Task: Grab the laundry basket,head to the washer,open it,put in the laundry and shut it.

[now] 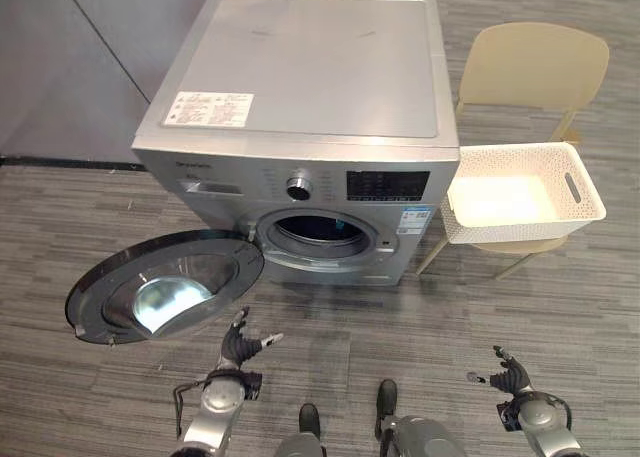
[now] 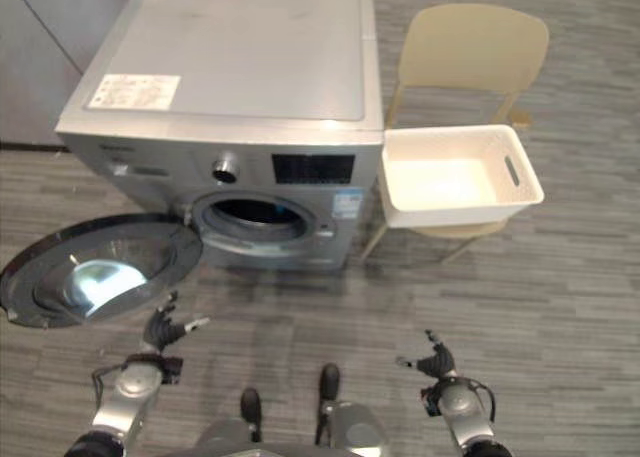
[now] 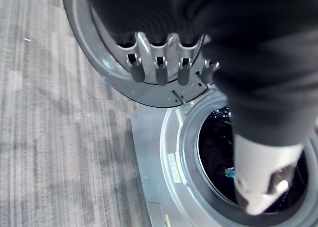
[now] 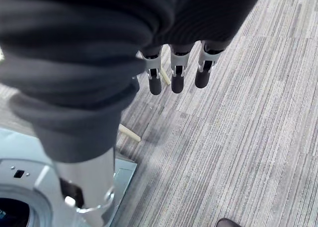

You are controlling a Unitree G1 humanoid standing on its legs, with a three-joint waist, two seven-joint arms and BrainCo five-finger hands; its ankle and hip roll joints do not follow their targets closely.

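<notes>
No wording can be made out anywhere. The washer [image 1: 300, 127] bears a white printed label [image 1: 209, 109] near a front corner of its lid, a small blue-and-white sticker [image 1: 416, 220] on its front just beside the door opening, and a dark display panel [image 1: 387, 185] beside the knob [image 1: 298, 188]; the print on all of them is too small to read.

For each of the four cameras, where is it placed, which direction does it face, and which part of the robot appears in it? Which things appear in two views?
Left eye view: on the head, looking down at the washer, its open door, the white basket on a chair; both hands low.
Right eye view: same scene, slightly shifted; left hand, right hand.
Left wrist view: along the left hand towards door and drum opening.
Right wrist view: along the right hand towards the floor.
Shared: washer.
</notes>
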